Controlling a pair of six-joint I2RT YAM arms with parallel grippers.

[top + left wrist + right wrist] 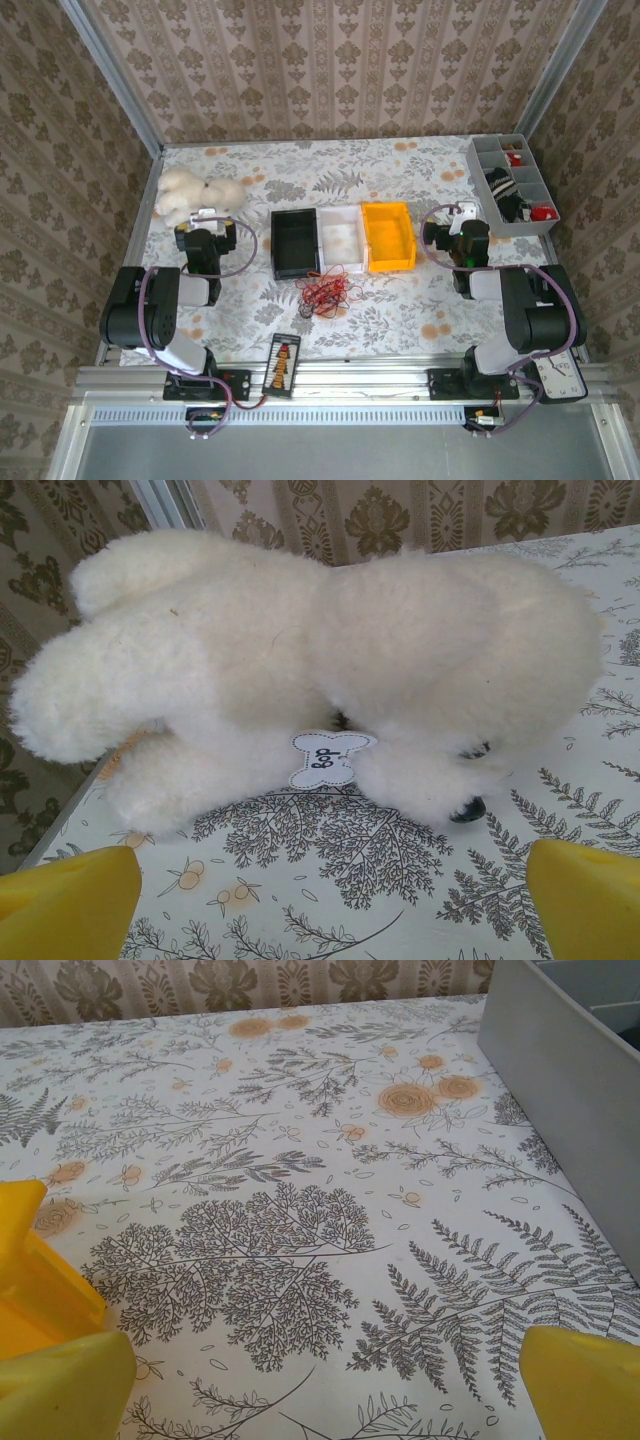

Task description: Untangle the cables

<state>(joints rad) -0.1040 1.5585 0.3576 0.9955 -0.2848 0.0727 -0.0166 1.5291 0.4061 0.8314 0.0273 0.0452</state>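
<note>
Nr 3 bins: 1 cable tangle

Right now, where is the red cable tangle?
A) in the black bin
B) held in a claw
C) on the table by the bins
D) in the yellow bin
C: the cables lie on the table, just on the arms' side of the black bin and white bin.

Black bin, white bin, yellow bin sit side by side — plush toy back-left.
</note>
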